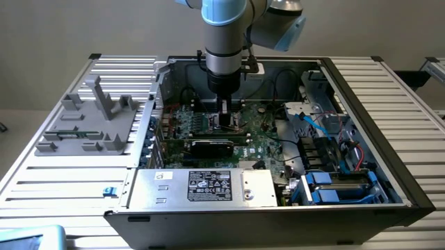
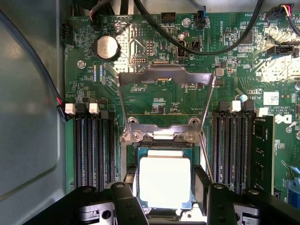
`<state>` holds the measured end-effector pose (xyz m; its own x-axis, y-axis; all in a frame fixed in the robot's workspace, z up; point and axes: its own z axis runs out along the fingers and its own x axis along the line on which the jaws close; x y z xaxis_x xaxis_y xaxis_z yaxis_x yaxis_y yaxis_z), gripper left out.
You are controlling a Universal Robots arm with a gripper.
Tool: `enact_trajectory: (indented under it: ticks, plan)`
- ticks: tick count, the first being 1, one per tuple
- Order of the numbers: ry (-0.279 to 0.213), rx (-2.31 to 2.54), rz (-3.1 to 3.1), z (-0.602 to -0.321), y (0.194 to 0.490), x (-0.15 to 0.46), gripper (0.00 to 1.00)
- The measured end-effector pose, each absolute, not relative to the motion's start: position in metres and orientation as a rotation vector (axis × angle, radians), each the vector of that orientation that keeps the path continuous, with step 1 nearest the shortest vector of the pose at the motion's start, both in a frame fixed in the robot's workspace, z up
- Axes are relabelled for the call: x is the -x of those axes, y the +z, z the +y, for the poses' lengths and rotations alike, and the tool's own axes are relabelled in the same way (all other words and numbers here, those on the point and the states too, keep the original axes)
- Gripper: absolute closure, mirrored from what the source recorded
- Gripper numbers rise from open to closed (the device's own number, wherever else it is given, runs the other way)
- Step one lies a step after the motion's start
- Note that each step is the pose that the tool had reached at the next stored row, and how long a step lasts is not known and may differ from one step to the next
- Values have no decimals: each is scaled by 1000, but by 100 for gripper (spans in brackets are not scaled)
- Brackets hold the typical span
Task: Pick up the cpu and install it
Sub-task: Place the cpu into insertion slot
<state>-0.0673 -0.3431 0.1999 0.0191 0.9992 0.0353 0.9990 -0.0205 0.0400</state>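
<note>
Grey fixture [image 1: 97, 117] on bench [image 1: 62, 182], exterior view's left. Centre: hand [image 1: 226, 122] inside case [image 1: 361, 112], pinching cpu [image 2: 165, 180] by side edges at open socket [image 2: 164, 146]. Step judged: seating. Calls for square, level placement.

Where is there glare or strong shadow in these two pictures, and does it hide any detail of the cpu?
Wrist view: glare washes the cpu top to plain white, no marking readable; the motherboard has patches of glare. Exterior view: the case interior lies dim around the gripper, while the slatted table is bright.
</note>
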Motion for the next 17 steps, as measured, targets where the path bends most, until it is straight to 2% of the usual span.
enact_trajectory:
  ticks: [17]
  plan:
    - [83,-2239,2196,-343,199,67,44]
